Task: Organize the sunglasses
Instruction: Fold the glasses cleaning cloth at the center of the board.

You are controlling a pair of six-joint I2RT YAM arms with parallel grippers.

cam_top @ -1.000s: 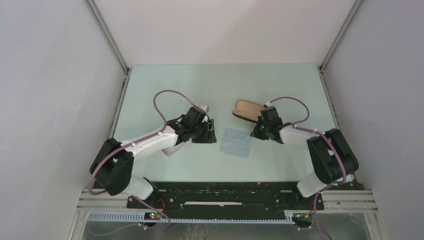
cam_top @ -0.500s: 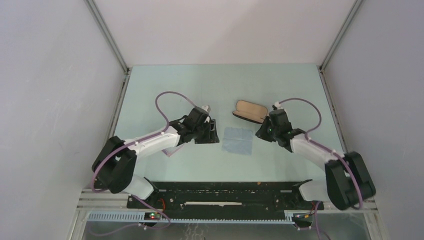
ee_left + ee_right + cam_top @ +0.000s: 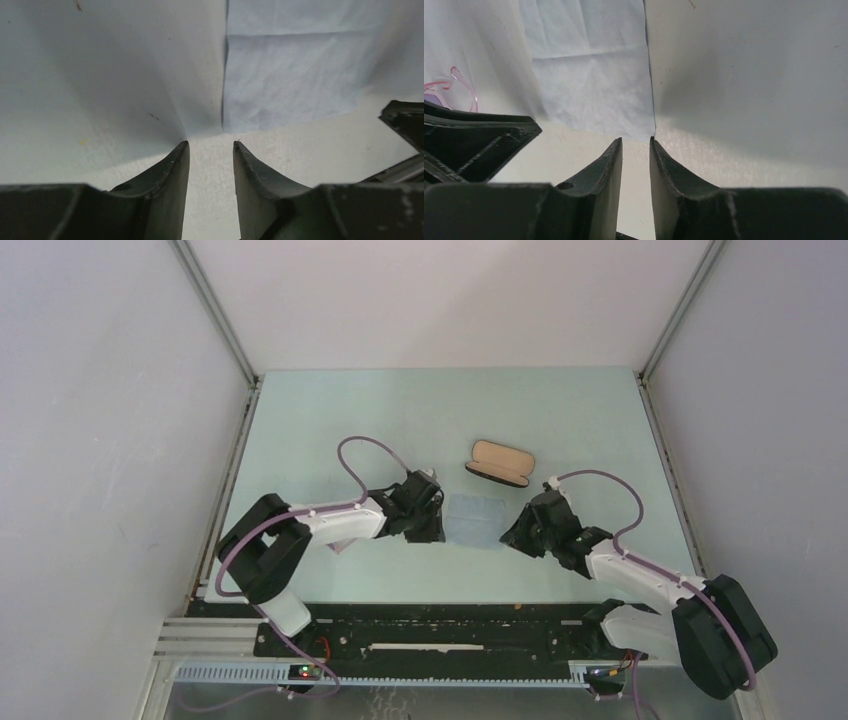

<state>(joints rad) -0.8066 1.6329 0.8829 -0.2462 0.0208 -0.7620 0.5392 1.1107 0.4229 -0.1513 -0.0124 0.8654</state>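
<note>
Status entry, left to right.

- Sunglasses [image 3: 460,84]: only a piece of the thin pink frame showed, at the left edge of the right wrist view. It lay on the bench [image 3: 330,420] off the cloth's left side, next to the left arm. Nothing gripped it.
- Left end effector [image 3: 210,145]: low over the bench at the cloth's left edge. The fingers were parted by a narrow gap with nothing between them, and one cloth corner lay just ahead of the tips.
- Light blue cloth [image 3: 474,519]: flat, creased, between the two end effectors.
- Glasses case [image 3: 499,462]: open beyond the cloth, tan lining up, nothing inside.
- Right end effector [image 3: 635,141]: low at the cloth's right edge, fingers likewise slightly apart and empty. The cloth's corner sat right at the tips.

Progress, as a judgement: early. Both arms appeared set to take the cloth by its corners. The sunglasses were neither wiped, cased nor lifted, and the case was not closed, so the main steps remained.
</note>
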